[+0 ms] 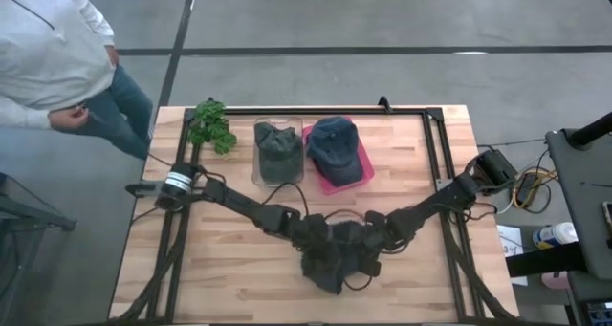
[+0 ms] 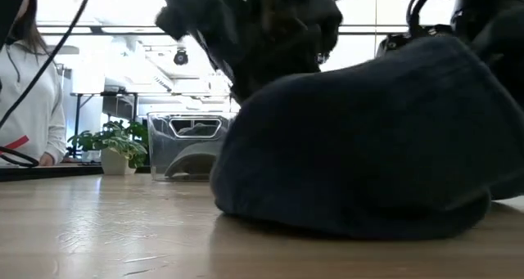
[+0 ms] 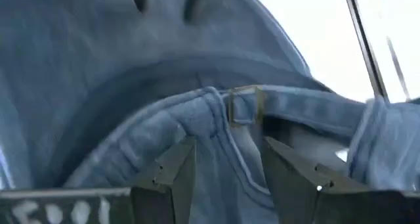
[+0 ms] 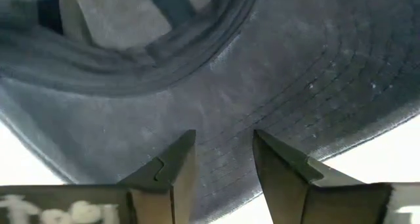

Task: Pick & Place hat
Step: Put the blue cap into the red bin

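Note:
A dark blue hat (image 1: 323, 267) lies on the wooden table near its front edge, filling the low view (image 2: 368, 148). Both arms meet over it. My right gripper (image 4: 223, 175) is part open at the hat's stitched brim. My left gripper (image 3: 226, 178) is open. Its fingers stand on either side of the hat's rear strap, just below the metal buckle (image 3: 244, 106); whether they touch the cloth I cannot tell. My right gripper is at the hat's brim (image 4: 223, 148) with its two fingers apart. It comes steeply from above, so the inside of the crown shows beyond the fingers. The hat's lower edge (image 2: 352, 223) rests on the table.
At the far side a green cap (image 1: 278, 152) sits on a clear container, with a blue cap (image 1: 335, 144) on a pink tray beside it. A small plant (image 1: 212, 125) stands at the far left corner. A person (image 1: 57, 58) stands beyond the table's left corner.

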Controlling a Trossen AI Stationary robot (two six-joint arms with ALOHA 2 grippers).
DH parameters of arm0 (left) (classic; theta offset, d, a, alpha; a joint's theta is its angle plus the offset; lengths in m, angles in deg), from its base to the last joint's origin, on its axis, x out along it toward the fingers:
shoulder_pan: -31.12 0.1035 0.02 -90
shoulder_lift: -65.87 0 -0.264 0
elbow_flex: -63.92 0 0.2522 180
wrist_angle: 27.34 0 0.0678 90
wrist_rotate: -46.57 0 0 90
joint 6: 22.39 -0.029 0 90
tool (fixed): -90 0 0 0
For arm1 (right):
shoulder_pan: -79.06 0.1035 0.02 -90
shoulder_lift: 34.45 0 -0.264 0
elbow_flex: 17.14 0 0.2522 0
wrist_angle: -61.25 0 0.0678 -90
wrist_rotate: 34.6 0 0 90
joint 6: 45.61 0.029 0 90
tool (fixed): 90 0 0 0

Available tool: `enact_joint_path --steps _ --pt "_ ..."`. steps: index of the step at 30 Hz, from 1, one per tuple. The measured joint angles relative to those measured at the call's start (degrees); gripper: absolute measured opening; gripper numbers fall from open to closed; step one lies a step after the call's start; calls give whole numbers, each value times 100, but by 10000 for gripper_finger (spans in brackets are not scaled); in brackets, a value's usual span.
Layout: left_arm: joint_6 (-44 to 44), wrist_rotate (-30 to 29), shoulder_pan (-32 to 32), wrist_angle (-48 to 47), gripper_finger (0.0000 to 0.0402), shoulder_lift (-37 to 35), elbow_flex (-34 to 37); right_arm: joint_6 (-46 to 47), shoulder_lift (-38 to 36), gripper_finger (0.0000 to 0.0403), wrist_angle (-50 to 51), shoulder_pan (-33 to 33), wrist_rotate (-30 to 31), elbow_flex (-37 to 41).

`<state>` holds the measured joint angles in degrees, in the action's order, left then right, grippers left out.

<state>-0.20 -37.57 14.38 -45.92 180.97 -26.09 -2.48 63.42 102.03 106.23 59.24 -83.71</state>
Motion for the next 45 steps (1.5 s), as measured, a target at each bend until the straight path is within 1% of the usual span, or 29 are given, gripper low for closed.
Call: enact_joint_path --steps 2,6,10,16,20,24,27,30,32,36,39,42,45 --pt "-23 -36 92 193 165 111 4 0 0 143 -93 -58 -7 0" --pt "-119 -290 283 500 165 259 31 -25 0 143 -280 -184 -174 0" --pt "-362 -370 387 564 165 288 39 -15 0 143 -449 -250 -234 0" --pt "-297 -1426 380 597 165 324 63 -80 -20 143 -643 -306 -270 -4" --pt "-308 -1739 327 627 165 435 65 -205 -24 143 -642 -330 -270 -4" --pt "-261 -1799 274 681 165 567 66 -430 -85 143 -618 -334 -282 -4" --pt "-259 -1818 237 683 165 584 66 -627 -320 143 -587 -334 -281 -4" --pt "-251 -1779 211 602 165 442 78 -842 -618 144 -372 -337 -278 -9" --pt "-285 -1770 191 535 165 225 72 -975 -748 143 -274 -355 -278 -9" --pt "-603 -1777 112 417 165 -231 52 -1054 -714 144 -124 -375 -290 107" --pt "-670 -1713 -1 119 165 -449 57 -1006 -623 141 -108 -384 -415 236" --pt "-679 -1586 -122 -29 165 -487 63 -973 -597 137 -168 -384 -431 348" --pt "-672 -1424 -218 -17 165 -327 160 -975 -590 132 -253 -404 -389 375"
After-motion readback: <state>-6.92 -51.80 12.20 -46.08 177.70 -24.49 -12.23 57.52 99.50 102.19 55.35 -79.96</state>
